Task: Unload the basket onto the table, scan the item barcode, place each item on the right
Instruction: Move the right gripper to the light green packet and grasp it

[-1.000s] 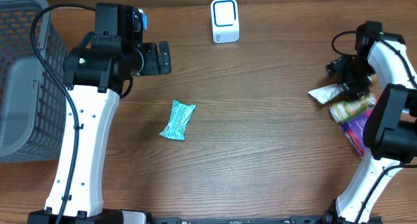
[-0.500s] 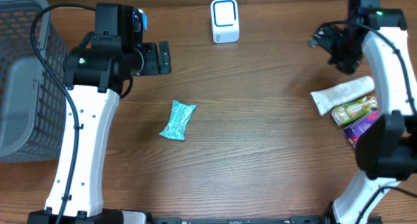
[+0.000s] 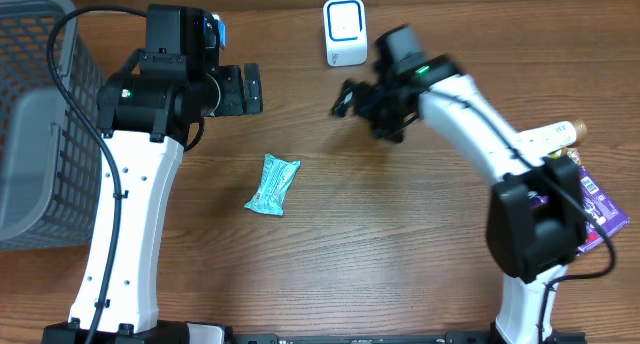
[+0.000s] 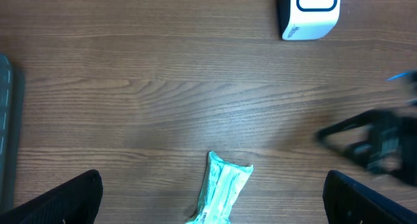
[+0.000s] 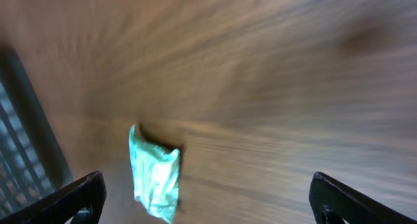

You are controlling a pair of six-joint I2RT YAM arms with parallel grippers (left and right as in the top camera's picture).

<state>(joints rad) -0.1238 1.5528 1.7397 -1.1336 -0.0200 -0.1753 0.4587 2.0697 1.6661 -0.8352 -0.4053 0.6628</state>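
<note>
The main risk is a hasty, off-centre grab: the right wrist view is smeared, so the right claw (image 3: 345, 99) may land on one end of the teal packet (image 3: 273, 185) and skid it across the wooden surface (image 3: 400, 254), or crumple the wrapper over its barcode, whose side cannot be seen here. The left claw (image 3: 251, 89) sits close by, so the two arms could also clash. Both claws stand spread wide and empty. The packet lies flat left of centre, to the lower left of the right claw and apart from it, and below the left claw. The scanner (image 3: 345, 31) stands at the top centre, well apart from the packet.
</note>
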